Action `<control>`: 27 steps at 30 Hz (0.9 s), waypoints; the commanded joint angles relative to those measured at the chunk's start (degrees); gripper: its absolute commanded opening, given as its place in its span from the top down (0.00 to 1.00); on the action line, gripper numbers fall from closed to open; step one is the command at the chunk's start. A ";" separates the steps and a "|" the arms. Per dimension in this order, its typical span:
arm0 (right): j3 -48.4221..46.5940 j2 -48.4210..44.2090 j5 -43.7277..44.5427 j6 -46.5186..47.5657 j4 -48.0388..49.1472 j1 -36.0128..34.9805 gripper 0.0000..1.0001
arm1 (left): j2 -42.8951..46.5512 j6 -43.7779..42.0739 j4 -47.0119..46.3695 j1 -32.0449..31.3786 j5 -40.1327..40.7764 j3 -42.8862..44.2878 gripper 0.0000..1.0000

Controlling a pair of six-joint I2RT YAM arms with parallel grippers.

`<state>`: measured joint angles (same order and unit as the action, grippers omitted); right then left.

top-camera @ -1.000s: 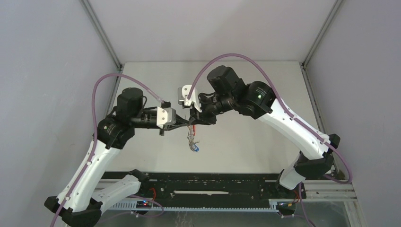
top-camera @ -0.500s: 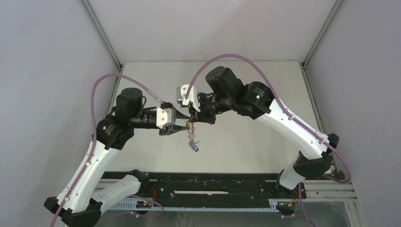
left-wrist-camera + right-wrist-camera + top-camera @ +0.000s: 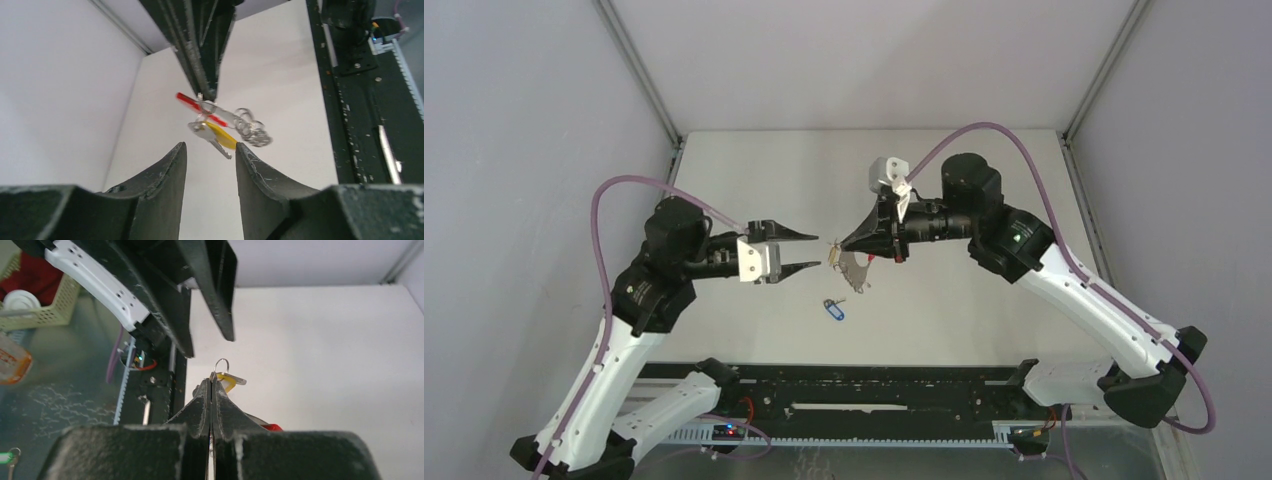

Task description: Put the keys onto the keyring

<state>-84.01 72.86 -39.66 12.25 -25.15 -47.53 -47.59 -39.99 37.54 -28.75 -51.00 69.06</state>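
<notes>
Top external view shows the right gripper (image 3: 843,246) pinched shut on the keyring (image 3: 857,272), holding it in the air over the middle of the table (image 3: 754,160), the grey holder drooping below the fingertips. Facing it from the left edge's side is the left gripper (image 3: 816,250), jaws spread and holding nothing, its tips just short of the ring and not touching it. The blue key (image 3: 833,311) lies flat on the tabletop by itself, toward the near edge and about mid-width, below the hanging ring and apart from both grippers. From up there the second key is only a pale speck at the ring's top. The left wrist view makes it plain: the yellow key (image 3: 222,137) hangs under the ring, its metal blade pointing down, with the red band (image 3: 194,102) slanting above it and a tangle of wire clips (image 3: 251,131) off to the right, though I cannot tell which clip carries it. The right wrist view gives what neither of the others does: the two black fingers pressed flat together with a single wire loop (image 3: 221,365) poking out above them, and, past the near edge, a pale mesh basket (image 3: 52,310) and an orange-topped item (image 3: 11,360) whose label is too blurred to read. No lettering is legible on either key tag.
</notes>
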 commanded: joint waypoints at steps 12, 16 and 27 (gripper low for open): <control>12.81 -4.99 -6.55 -18.12 35.47 0.89 1.00 | 4.09 0.55 -12.52 0.01 -5.06 -3.19 0.58; 18.39 -6.63 -5.58 -21.92 44.66 0.95 1.00 | 4.95 -2.64 -11.47 0.01 -5.07 -3.65 0.61; 29.37 -7.20 -4.23 -32.05 70.08 1.02 1.00 | 4.23 0.29 -12.55 0.01 -5.61 -1.68 0.57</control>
<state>-57.01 67.92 -45.39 -14.28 29.17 -46.89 -42.63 -40.53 24.82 -28.75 -54.78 65.78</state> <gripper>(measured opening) 0.007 0.439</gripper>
